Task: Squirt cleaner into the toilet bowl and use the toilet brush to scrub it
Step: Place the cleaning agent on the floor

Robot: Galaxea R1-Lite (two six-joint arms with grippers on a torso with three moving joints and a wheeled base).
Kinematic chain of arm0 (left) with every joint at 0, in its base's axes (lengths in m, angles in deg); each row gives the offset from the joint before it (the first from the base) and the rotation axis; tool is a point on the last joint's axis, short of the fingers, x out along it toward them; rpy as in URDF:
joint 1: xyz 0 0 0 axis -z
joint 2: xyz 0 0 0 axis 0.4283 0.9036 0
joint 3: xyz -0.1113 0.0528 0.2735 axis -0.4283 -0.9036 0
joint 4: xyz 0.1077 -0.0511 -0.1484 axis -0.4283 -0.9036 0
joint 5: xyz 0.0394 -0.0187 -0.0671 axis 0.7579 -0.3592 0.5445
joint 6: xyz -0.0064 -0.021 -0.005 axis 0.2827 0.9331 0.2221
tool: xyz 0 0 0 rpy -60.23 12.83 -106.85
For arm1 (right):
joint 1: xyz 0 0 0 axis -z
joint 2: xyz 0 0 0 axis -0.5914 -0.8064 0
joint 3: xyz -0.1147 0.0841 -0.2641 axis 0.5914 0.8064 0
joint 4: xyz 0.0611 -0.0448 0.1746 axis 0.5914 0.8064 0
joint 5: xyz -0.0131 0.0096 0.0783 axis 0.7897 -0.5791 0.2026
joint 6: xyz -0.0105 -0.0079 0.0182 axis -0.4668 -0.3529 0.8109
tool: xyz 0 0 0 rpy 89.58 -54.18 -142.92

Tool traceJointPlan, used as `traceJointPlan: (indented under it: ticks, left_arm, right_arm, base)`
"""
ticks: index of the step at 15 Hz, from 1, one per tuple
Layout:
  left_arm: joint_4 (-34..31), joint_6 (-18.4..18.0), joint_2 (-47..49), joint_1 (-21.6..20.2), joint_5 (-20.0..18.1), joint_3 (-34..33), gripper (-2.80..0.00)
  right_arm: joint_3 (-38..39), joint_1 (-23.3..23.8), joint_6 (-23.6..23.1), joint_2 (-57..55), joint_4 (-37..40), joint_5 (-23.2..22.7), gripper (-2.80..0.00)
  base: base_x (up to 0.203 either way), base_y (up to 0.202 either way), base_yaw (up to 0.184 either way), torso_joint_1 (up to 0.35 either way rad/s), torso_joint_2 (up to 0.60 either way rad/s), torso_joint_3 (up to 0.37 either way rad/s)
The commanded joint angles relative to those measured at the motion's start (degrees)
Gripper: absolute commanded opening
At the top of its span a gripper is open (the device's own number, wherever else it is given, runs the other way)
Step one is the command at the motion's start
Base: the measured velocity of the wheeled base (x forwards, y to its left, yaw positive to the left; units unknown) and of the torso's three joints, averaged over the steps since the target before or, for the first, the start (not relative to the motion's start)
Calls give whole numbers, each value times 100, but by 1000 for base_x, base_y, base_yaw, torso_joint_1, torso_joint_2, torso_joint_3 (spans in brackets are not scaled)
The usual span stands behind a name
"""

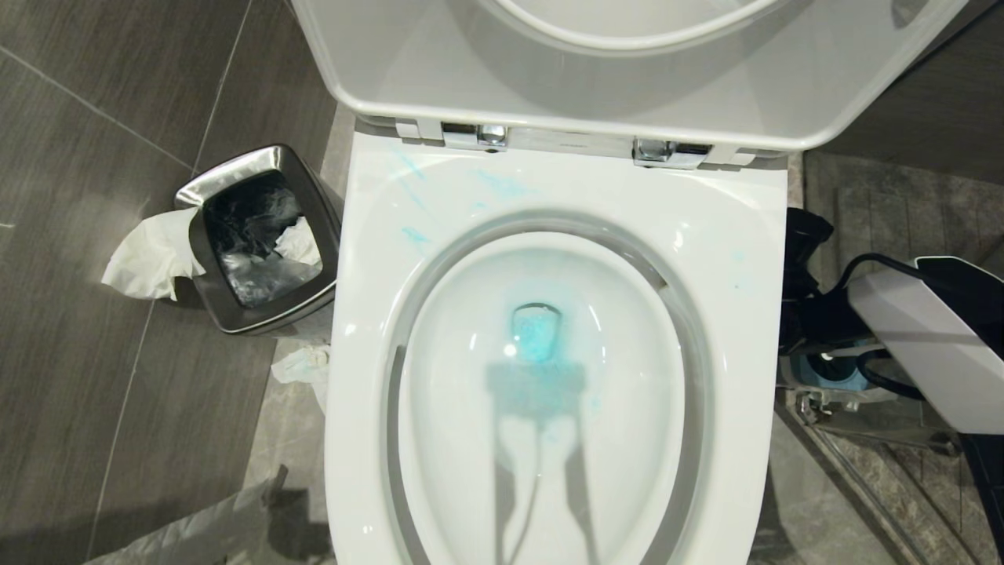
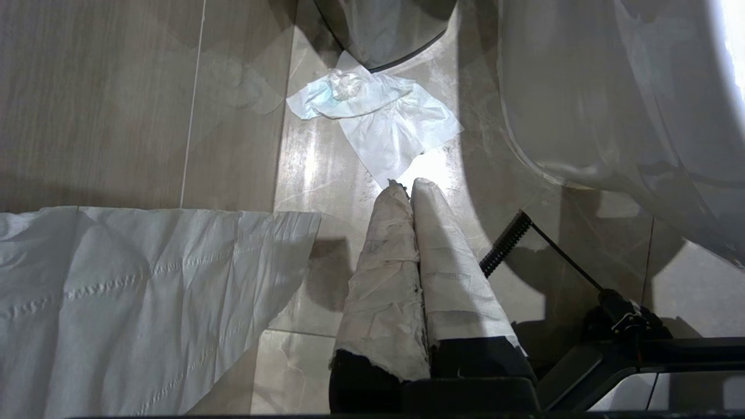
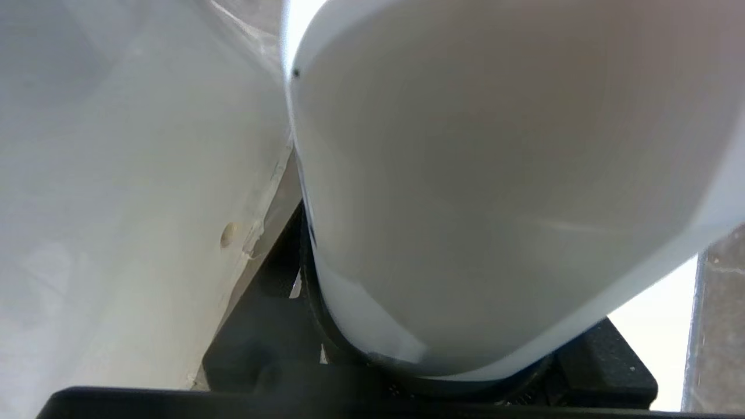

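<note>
Your left gripper hangs low with its two paper-wrapped fingers pressed together, pointing nearly level and holding nothing. Your right arm reaches in from the right edge; a large white object fills its wrist view, hiding its fingers.

Grey tiled floor carries the white toilet. Left of the toilet, just beside it, stands a square steel bin with tissue hanging over its rim. A crumpled tissue lies on the floor between bin and toilet. A pale sheet lies nearer, left of the toilet.
</note>
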Motion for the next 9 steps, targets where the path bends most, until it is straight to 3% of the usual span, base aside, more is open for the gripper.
traceJointPlan:
  ticks: [1, 9]
  left_arm:
    - [-2, -1, 9, -1, 0, -9, -280]
    - [-2, -9, 9, -1, 0, -18, -280]
  right_arm:
    - [27, -2, -8, -5, -43, 9, -280]
    - [38, -11, -17, -51, -43, 18, -280]
  base:
    - [0, 0, 0, 0, 0, 0]
    - [0, 0, 0, 0, 0, 0]
